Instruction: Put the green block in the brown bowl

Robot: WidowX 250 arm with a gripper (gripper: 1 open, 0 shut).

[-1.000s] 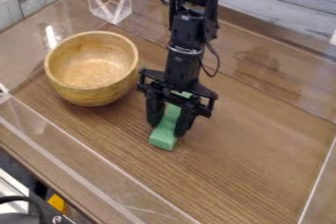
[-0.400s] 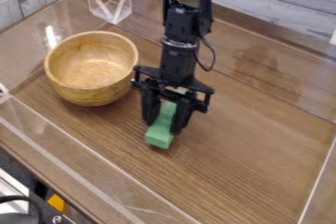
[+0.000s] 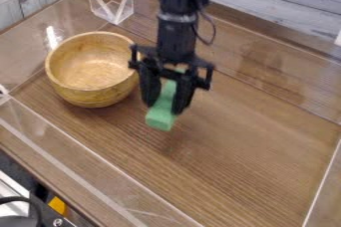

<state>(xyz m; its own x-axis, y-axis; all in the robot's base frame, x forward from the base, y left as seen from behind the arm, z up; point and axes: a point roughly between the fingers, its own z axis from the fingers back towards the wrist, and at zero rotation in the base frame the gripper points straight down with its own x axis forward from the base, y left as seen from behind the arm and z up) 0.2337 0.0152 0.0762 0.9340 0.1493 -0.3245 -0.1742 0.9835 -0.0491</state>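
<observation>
The green block (image 3: pixel 162 117) hangs a little above the wooden table, its upper end pinched between the black fingers of my gripper (image 3: pixel 170 97), which is shut on it. Only the block's lower half shows below the fingers. The brown bowl (image 3: pixel 91 69), round and light tan with thick walls, stands on the table just left of the gripper, with nothing in it. The black arm rises from the gripper toward the top of the view.
The table (image 3: pixel 253 141) is a dark wood surface with a clear raised rim along its front and left edges. A clear plastic stand (image 3: pixel 110 5) sits at the back left, behind the bowl.
The gripper has risen with the green block, lifting it off the table, and has shifted slightly left toward the bowl.
</observation>
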